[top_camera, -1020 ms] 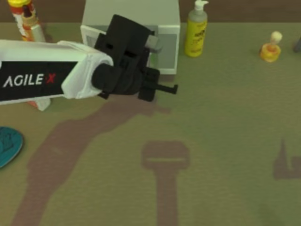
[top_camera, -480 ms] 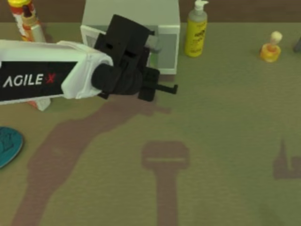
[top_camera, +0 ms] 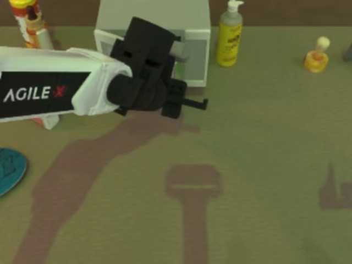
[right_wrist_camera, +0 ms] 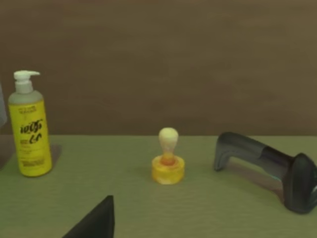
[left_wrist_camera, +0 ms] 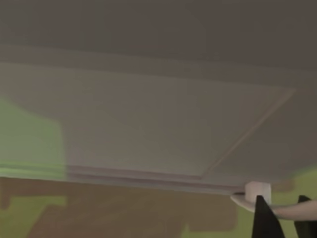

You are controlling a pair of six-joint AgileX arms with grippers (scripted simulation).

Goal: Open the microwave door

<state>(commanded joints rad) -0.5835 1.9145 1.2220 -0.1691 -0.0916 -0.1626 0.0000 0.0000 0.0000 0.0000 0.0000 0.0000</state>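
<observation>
The boxy white-grey microwave (top_camera: 190,19) sits at the table's far edge, its white-framed door with grey translucent window (left_wrist_camera: 163,124) filling my left wrist view. My left gripper (top_camera: 175,60) is at the silver handle (left_wrist_camera: 257,191); whether it grips, I cannot tell. A yellow pump bottle (top_camera: 229,38) stands beside the microwave's right.

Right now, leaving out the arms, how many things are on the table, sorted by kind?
Microwave: 1
Bottles: 3, the yellow pump bottle and two at the far left corner
Yellow knob-topped stamp: 1
Dark handheld scanner: 1
Teal object at the left edge: 1
White-and-red object beside the left arm: 1
Total: 8
</observation>
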